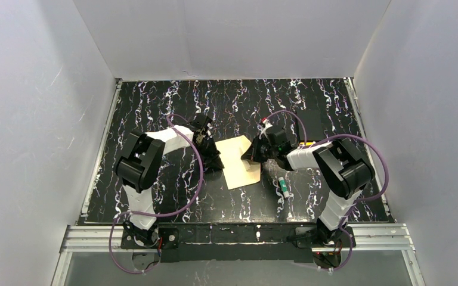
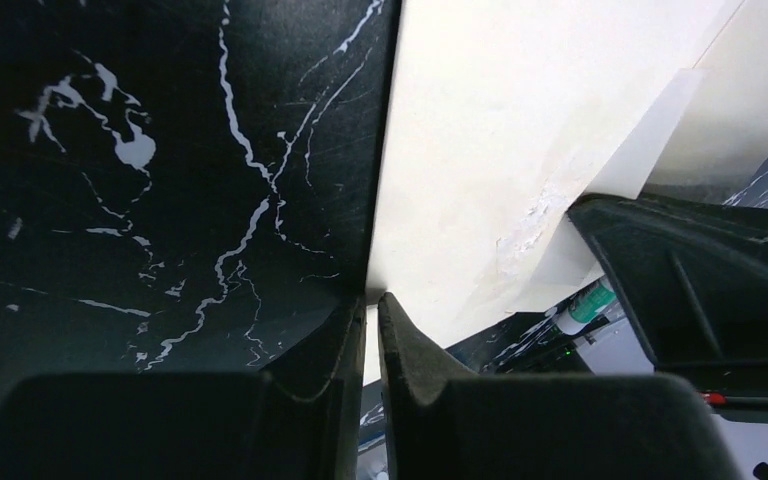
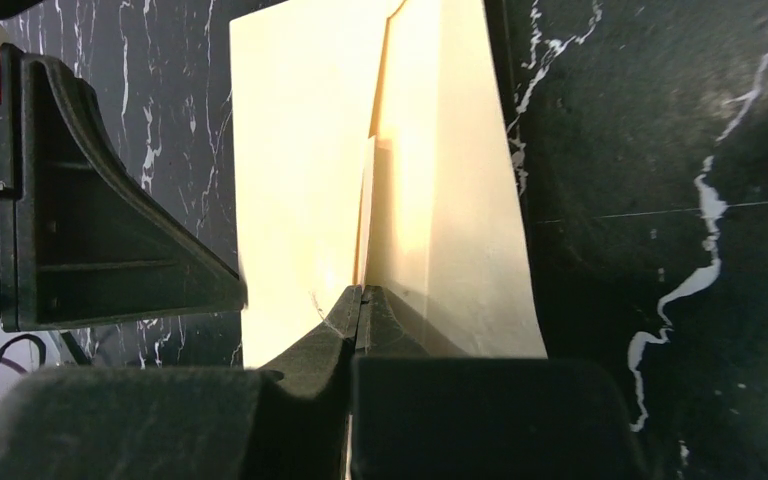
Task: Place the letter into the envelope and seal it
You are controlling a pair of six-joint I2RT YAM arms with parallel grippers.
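You had both arms on the paper. The cream-tan paper envelope (image 1: pixel 238 164) sat mid-way across the black, white-veined worktop (image 1: pixel 155 107), slightly closer to the near edge than the far one, directly between the two grippers.

Right gripper (image 3: pixel 360 295): fingers fully together, clamped on a thin raised fold (image 3: pixel 364 220) of the envelope that stood edge-on to its wrist camera. My read was flap or top layer, not certain.

Left gripper (image 2: pixel 372 305): fingers nearly together with only a slit between them, and the envelope's left edge ran into that slit. It looked like a pinch on the edge. How firm, couldn't tell.

Key relation: the envelope lay right of the left gripper and left of the right one, both in contact, so neither arm was nearer. Its long axis ran from the far edge to the near edge, with the near end skewed toward the worktop's right edge. The grippers sat on its two long sides. Which end the pointed flap faced, couldn't tell from above.

Couldn't pick out the plain pale-yellow paper letter as a separate sheet in any view, so check whether it's inside before sealing.

A small white-and-green glue stick (image 1: pixel 283 186) lay near the envelope's near-right corner, apart from it, on the right arm's side.
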